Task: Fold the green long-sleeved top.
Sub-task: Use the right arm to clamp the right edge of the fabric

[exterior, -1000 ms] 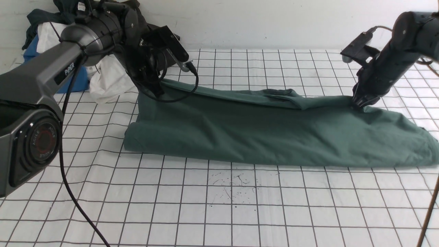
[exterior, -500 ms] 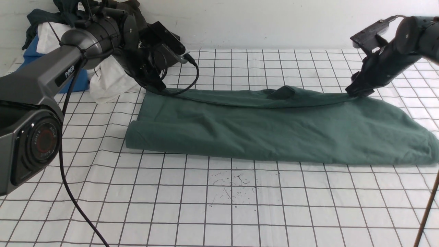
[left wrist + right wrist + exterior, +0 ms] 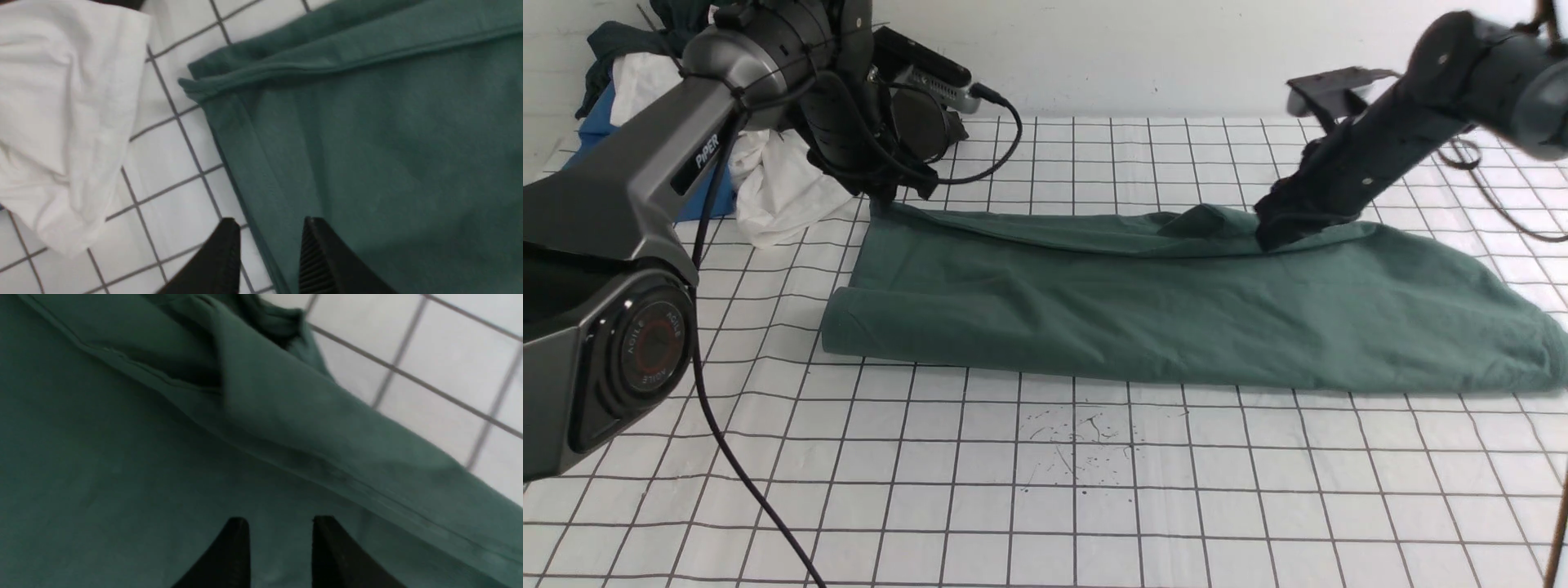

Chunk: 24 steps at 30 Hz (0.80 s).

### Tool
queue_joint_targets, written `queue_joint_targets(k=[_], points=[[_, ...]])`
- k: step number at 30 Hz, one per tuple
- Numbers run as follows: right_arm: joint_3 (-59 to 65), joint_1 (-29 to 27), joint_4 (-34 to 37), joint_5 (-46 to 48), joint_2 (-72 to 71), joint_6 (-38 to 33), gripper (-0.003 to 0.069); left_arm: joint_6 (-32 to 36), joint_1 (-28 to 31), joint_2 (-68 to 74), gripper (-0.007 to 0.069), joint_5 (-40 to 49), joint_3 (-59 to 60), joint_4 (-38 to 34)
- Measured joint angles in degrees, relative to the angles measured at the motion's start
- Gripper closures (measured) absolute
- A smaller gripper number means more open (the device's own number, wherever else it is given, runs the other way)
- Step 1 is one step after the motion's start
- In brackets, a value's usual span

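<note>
Front view: green long-sleeved top (image 3: pixel 1176 318) spans the tabletop (image 3: pixel 1045 490). Over its far edge hang left claw (image 3: pixel 271 223) and right claw (image 3: pixel 281 520), jaws apart.

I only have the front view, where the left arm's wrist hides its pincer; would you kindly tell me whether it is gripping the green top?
Observer: No; the left pincer stands open, empty, above the side edge of the green long-sleeved top.
Operator: And the other arm?
Observer: The right pincer is open too, with only flat cloth beneath it.
Operator: Anything near the left one?
Observer: A white garment lies beside the top's corner, not touching it.
</note>
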Motion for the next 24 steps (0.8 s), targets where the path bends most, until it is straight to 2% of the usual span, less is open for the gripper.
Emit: queue_joint_targets(k=[2,3,4,6,7,10,15,18,20,21,22,23,24], points=[[0.00,1.81,-0.44,-2.93,1.85,0.12,0.0521,0.55,-0.16,0.00,0.0517,1.62,0.00,-0.17],[0.00,1.96,-0.68,-3.25,2.22,0.29,0.0529,0.60,-0.16,0.00,0.0522,1.83,0.00,-0.22],[0.00,2.92,-1.52,-6.06,3.61,1.40,0.0555,0.75,-0.16,0.00,0.0568,2.53,0.00,-0.19],[0.00,3.42,-2.43,-10.20,4.75,4.53,0.0577,0.77,-0.10,0.00,0.0610,2.62,0.00,-0.11],[0.00,3.48,-2.65,-10.69,4.80,4.95,0.0578,0.77,-0.10,0.00,0.0615,2.62,0.00,-0.03],[0.05,3.37,-4.33,-20.58,5.14,13.17,0.0589,0.88,-0.10,0.00,0.0632,2.62,0.00,-0.04],[-0.04,1.90,-6.86,-30.32,5.14,22.43,0.0590,0.94,-0.10,0.00,0.0632,2.62,0.00,-0.85],[-0.90,0.46,-8.85,-29.06,5.09,25.46,0.0590,0.94,-0.10,0.00,0.0632,2.66,0.00,-0.91],[-2.76,-1.00,-10.85,-22.26,4.05,26.30,0.0590,0.99,-0.10,0.00,0.0632,2.66,0.00,-0.97],[-2.95,-1.00,-11.07,-22.26,3.87,26.30,0.0590,0.99,-0.10,0.00,0.0632,2.66,0.00,-0.97],[-4.40,-2.02,-13.33,-15.79,2.09,26.36,0.0590,0.99,-0.10,0.00,0.0632,2.66,0.00,-1.01],[-4.76,-2.13,-13.98,-15.03,1.50,26.36,0.0590,0.99,-0.10,0.00,0.0632,2.66,0.00,-1.01],[-5.78,-3.07,-16.79,-9.29,-1.33,26.36,0.0590,0.99,-0.10,-0.05,0.0632,2.73,0.00,-1.33]])
